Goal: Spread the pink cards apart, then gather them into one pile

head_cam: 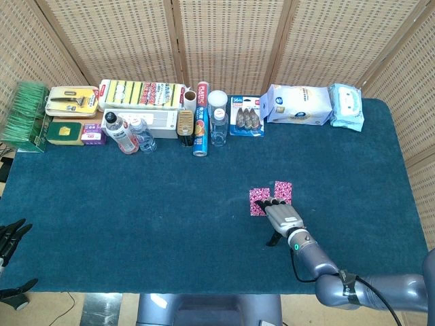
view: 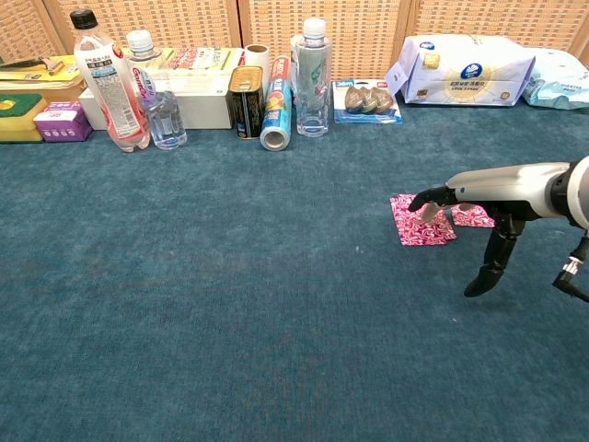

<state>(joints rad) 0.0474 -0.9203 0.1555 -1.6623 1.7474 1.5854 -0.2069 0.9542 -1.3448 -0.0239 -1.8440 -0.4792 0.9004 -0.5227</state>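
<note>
Your head view looks steeply down from high over the near edge, taking in the whole blue surface (head_cam: 136, 224) and the wicker screen (head_cam: 224, 41). Your chest view sits low and closer, facing the back row. Both share the cards (head_cam: 259, 201) and bottles (view: 313, 64).

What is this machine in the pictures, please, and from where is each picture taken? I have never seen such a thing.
It is a robot with two arms, each ending in a hand with fingers; a person steers it from a distance. One picture looks down from the robot's head, the other looks forward from its chest.

The right hand reaches over a blue table, its fingertips at three pink cards, two of them overlapping. It holds nothing.

The left hand shows only at the table's edge, idle, fingers apart.

Along the far edge stand bottles, a can, sponges and wipe packs, which play no part.
</note>
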